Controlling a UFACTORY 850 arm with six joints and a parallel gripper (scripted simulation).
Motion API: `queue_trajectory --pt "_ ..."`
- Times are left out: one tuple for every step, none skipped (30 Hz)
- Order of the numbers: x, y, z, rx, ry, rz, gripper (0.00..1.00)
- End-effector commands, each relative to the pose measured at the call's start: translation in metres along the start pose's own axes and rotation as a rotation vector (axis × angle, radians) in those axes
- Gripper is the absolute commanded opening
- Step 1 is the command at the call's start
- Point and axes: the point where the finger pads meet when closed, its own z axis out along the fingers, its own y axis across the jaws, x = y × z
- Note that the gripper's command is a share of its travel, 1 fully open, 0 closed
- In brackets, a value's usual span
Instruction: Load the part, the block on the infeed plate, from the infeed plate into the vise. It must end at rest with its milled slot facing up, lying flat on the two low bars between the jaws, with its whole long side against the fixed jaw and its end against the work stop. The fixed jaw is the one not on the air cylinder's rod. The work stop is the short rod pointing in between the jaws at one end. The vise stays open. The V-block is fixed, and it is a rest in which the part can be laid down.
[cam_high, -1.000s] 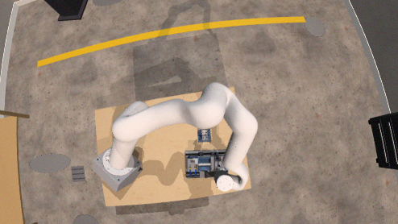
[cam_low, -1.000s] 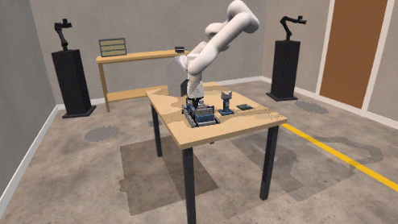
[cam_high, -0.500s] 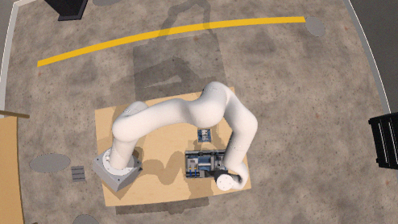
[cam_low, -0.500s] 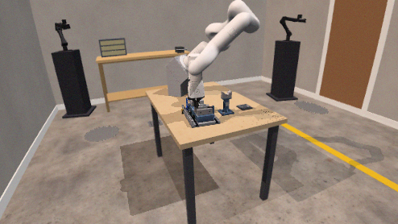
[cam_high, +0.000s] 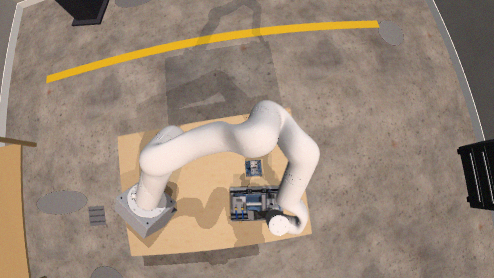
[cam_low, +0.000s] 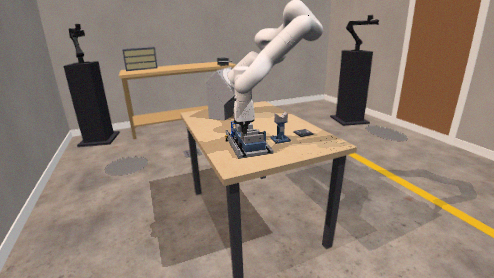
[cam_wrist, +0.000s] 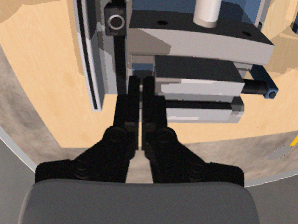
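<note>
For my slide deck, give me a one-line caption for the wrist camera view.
Shut, empty gripper poised at the end of the open vise, fingertips close to a grey block on the wooden table.

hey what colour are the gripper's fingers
Black; the fingers show best in the wrist view.
</note>
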Motion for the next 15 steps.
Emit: queue_trajectory --pt "-0.0006 0.0003 -0.0006 0.001 -0.001 0.0 0.0" --pt "-0.0006 0.0006 -0.0006 0.001 -0.001 0.0 0.0" --pt "-0.0006 0.0008 -0.0006 0.001 -0.001 0.0 0.0" --pt "-0.0006 0.001 -0.0006 0.001 -0.001 0.0 0.0" --pt "-0.0006 0.0013 -0.0006 0.001 -0.001 0.0 0.0" --pt "-0.0006 0.0015 -0.0006 0.001 -0.001 0.0 0.0" --pt "-0.0006 0.0017 -0.0006 0.001 -0.001 0.0 0.0" --pt "-0.0006 0.0019 -0.0006 0.001 -0.001 0.0 0.0" --pt "-0.0006 0.0021 -0.0006 0.001 -0.001 0.0 0.0" --pt "-0.0006 0.0023 -0.0006 0.001 -0.001 0.0 0.0" --pt "-0.0006 0.0025 -0.0006 0.001 -0.001 0.0 0.0" --pt "-0.0006 0.0027 -0.0006 0.001 -0.001 0.0 0.0" --pt "-0.0006 0.0029 -0.0006 0.001 -0.001 0.0 0.0" --pt "-0.0006 0.0031 -0.0006 0.001 -0.001 0.0 0.0" --pt "-0.0006 0.0033 -0.0006 0.001 -0.001 0.0 0.0"
